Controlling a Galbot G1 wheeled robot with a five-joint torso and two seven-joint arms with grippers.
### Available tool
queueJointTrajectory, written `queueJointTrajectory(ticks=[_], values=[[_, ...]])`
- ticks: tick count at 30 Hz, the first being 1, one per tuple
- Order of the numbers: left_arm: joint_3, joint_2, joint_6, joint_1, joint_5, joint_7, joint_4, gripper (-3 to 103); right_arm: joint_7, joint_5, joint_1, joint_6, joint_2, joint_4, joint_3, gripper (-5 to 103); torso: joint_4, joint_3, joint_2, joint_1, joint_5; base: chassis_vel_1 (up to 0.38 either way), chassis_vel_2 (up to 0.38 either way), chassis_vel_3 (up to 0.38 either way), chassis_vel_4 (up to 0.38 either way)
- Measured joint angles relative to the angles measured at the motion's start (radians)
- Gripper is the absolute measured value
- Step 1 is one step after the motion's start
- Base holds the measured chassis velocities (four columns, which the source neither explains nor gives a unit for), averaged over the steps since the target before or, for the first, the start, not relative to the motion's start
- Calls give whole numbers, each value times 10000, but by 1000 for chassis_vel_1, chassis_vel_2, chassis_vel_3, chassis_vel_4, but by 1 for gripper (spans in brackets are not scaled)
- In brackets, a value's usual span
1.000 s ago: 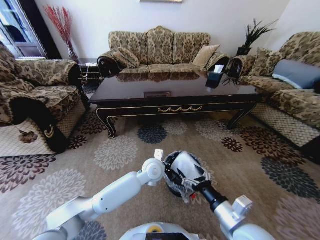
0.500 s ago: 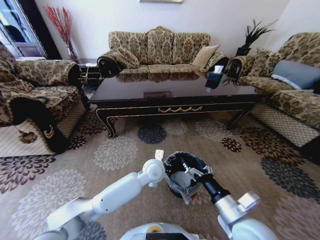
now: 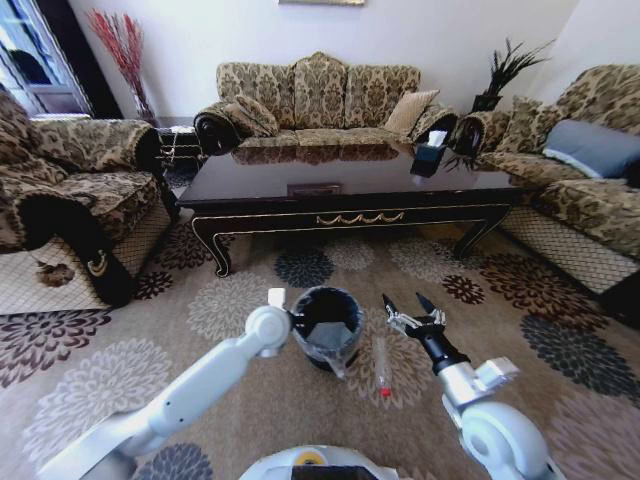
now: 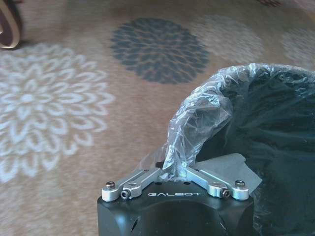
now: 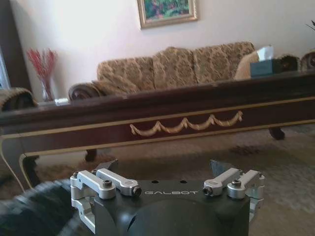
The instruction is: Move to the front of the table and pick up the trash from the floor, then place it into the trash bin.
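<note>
The bin (image 3: 327, 327) stands upright on the carpet (image 3: 120, 370) in front of the bench (image 3: 340, 195), just ahead of the robot and between its two arms. The left end effector (image 4: 173, 173) is at the bin's near-left rim, its fingers pinched together on a bunched fold of the clear liner (image 4: 197, 123); in the head view the same left end effector (image 3: 290, 318) sits against the bin's left edge, at the end of the white arm reaching in from lower left. The liner drapes over the rim and hangs down the bin's front. The right end effector (image 3: 412, 308) hovers to the right of the bin, apart from it, with its two dark fingers spread wide and nothing between them; its wrist view looks level across the room at the bench's gold-scrolled side, with its fingers (image 5: 109, 165) set well apart. The bottle (image 3: 381, 365), clear with a red cap, lies on the carpet between the bin and the right arm, near the bin's right side, its cap end toward the robot. A dark tissue box (image 3: 429, 157) stands on the bench's far right end. A sofa (image 3: 320, 100) stands behind the bench, with armchairs on both sides.
</note>
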Motion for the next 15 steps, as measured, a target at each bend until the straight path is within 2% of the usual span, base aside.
queueJointTrajectory(ticks=[1,4,6,9,12,15], values=[[0,0,0,0,0,0,0,0,0,0,0,0,0,0,0,100,0,0,0,0,0,0,0,0,0],[-919,483,52,752,159,335,-227,0,233,-215,529,-187,-105,-1340,-381,100,-2,0,0,0,1,0,0,0,0],[-1055,549,61,877,178,384,-265,0,300,-223,634,-240,-121,-1570,-445,100,0,0,0,0,1,0,0,0,0],[-1801,942,74,1680,397,722,-505,0,459,-348,1275,-443,-273,-2919,-939,100,-1,0,0,0,2,0,0,0,0],[-1996,1110,68,1971,477,818,-602,0,461,-407,1497,-513,-385,-3323,-1179,100,-1,0,0,0,2,0,0,0,0],[-2430,1336,83,2656,629,947,-872,0,578,-327,2021,-872,-610,-4058,-1903,100,1,-1,0,0,-3,0,0,0,0]])
